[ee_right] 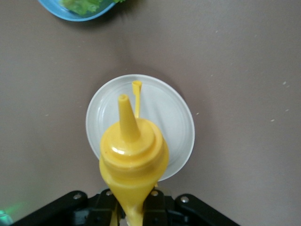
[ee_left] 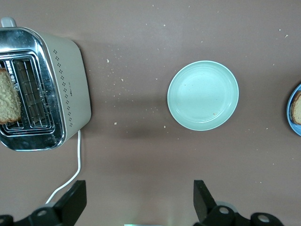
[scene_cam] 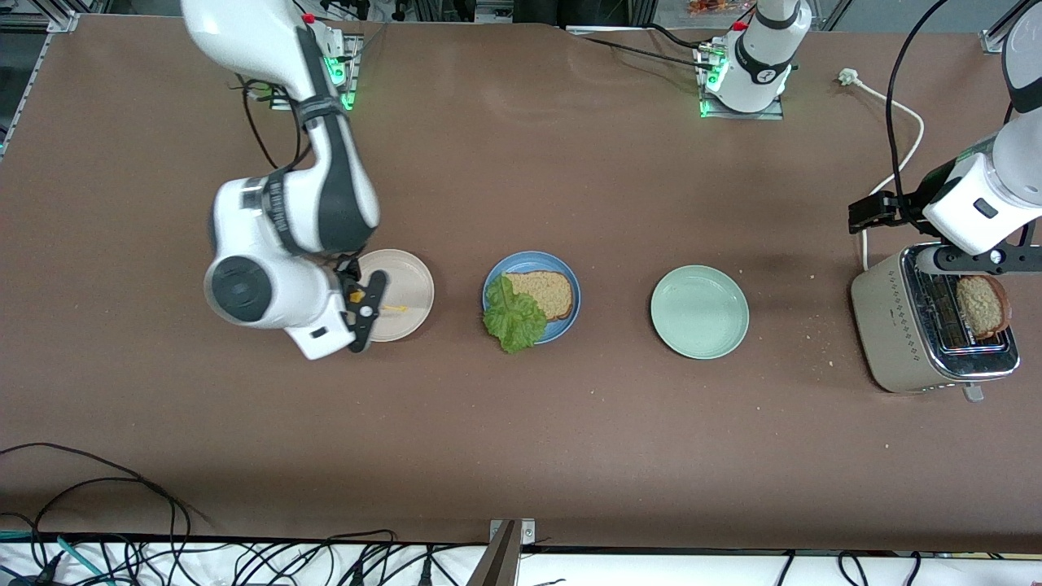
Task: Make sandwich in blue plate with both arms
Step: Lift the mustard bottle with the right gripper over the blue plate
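Note:
The blue plate [scene_cam: 570,281] holds one brown bread slice [scene_cam: 544,293], and a ruffled green lettuce leaf [scene_cam: 513,316] lies partly over that slice and the plate's rim. A second slice [scene_cam: 981,305] stands in the toaster [scene_cam: 895,325]. My right gripper [scene_cam: 364,305] hangs over the beige plate [scene_cam: 411,281], shut on a yellow squeeze bottle [ee_right: 134,155] whose nozzle points sideways. My left gripper [ee_left: 140,200] is open and holds nothing. It hangs at the toaster's [ee_left: 70,84] edge, with bare table between its fingers.
An empty mint-green plate [scene_cam: 698,312] sits between the blue plate and the toaster. The toaster's white cable [scene_cam: 899,155] runs toward the left arm's base. Crumbs dot the table around the toaster. The blue plate's edge [ee_right: 75,9] shows in the right wrist view.

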### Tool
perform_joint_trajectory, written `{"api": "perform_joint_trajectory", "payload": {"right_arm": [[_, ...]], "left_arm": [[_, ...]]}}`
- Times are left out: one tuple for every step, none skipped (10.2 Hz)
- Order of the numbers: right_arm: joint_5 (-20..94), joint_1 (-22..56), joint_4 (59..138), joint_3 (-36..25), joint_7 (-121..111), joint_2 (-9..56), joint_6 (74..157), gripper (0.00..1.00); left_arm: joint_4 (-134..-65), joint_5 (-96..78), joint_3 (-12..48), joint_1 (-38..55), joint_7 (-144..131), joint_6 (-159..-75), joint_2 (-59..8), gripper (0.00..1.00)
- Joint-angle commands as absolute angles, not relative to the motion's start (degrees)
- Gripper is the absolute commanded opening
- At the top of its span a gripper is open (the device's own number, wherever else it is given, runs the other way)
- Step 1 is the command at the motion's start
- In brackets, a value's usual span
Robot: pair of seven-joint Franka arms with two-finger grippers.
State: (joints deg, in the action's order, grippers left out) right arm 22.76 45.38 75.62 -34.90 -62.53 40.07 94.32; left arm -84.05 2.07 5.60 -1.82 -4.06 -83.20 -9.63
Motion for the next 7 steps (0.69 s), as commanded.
{"api": "perform_joint_trajectory", "payload": {"right_arm": [[7.5, 54.8, 74.6, -35.3, -52.1, 42.2, 99.4, 0.07], [3.6, 57.8, 74.6, -35.4, -48.8, 43.1, 99.6, 0.07], [-0.7, 61.1, 74.6, -35.3, -46.2, 44.4, 100.1, 0.07], [-4.9, 64.4, 74.6, -35.4, -43.8, 46.0, 100.5, 0.07], [-9.0, 67.5, 74.6, -35.4, -40.8, 47.8, 100.5, 0.07], [-13.9, 71.0, 74.6, -35.4, -38.1, 49.9, 100.4, 0.07], [-18.0, 73.3, 74.6, -35.4, -36.2, 51.7, 100.2, 0.07]], "left_arm": [[-82.2, 1.1, 5.5, -1.9, -2.9, -82.4, -10.5, 1.00], [-82.2, 1.1, 5.5, -1.9, -2.9, -82.4, -10.5, 1.00], [-82.2, 1.1, 5.5, -1.9, -3.0, -82.4, -10.5, 1.00], [-82.2, 1.1, 5.5, -1.9, -3.0, -82.4, -10.5, 1.00], [-82.2, 1.1, 5.5, -2.0, -2.9, -82.5, -10.5, 1.00], [-82.2, 1.1, 5.5, -2.0, -2.9, -82.5, -10.5, 1.00], [-82.2, 1.1, 5.5, -2.1, -2.9, -82.5, -10.5, 1.00]]}}
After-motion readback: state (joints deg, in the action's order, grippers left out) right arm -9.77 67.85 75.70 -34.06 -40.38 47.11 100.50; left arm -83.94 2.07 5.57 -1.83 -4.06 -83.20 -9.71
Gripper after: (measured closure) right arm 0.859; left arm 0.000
